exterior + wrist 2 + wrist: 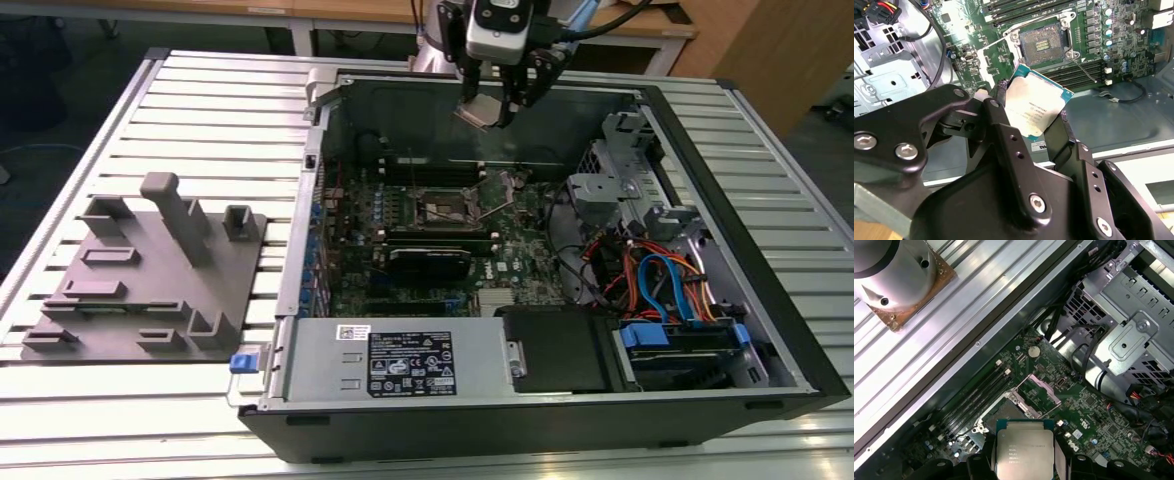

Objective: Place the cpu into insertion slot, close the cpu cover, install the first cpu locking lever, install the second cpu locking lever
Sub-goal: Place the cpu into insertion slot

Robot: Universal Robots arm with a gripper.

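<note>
In the exterior view my gripper (498, 100) hangs over the far part of the open computer case, shut on the cpu (483, 113), which is tilted. In both wrist views the cpu (1036, 106) (1024, 450) shows its silvery top, pinched at two edges by the black fingers (999, 125). The insertion slot (1044, 44) (443, 208) lies on the green board below and ahead of the chip, bare and dark with a silvery rim. The cpu cover (1044, 389) stands swung up beside the slot. A thin wire lever (1085, 68) sticks out next to the slot.
The metal case walls (327, 150) ring the board. A black card (427, 262) and long memory slots (1074, 75) lie near the slot. A drive cage (607, 185) and coloured cables (654, 280) fill the exterior view's right. A grey fixture plate (134, 285) sits on the table.
</note>
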